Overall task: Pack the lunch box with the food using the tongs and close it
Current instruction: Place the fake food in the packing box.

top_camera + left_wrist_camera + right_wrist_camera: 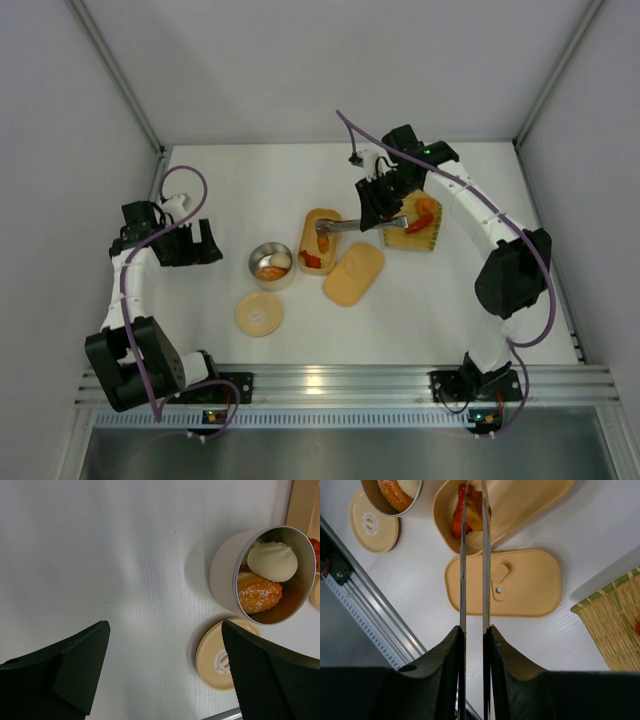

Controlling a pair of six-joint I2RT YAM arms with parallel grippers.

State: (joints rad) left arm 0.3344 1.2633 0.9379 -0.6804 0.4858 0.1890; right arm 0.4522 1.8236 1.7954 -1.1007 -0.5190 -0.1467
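My right gripper [385,215] [473,627] is shut on the silver tongs [350,226] [462,555], and the two thin arms stay slightly apart. The tong tips reach over the pale-orange lunch box [322,215] [530,500], where an orange food piece lies between them and a red one lies to the side; whether the orange one is pinched I cannot tell. The box's flat lid [354,273] [525,582] lies beside it. A steel tin [271,265] [225,575] holds a white ball [272,560] and an orange piece [257,592]. The tin's tan lid [259,313] [212,655] lies nearby. My left gripper [190,243] [165,630] hangs open and empty to the tin's left.
A woven yellow tray [412,238] [615,615] with a red food piece [424,215] sits right of the box, under my right arm. An aluminium rail [320,380] [375,605] runs along the near edge. White walls enclose the table on three sides.
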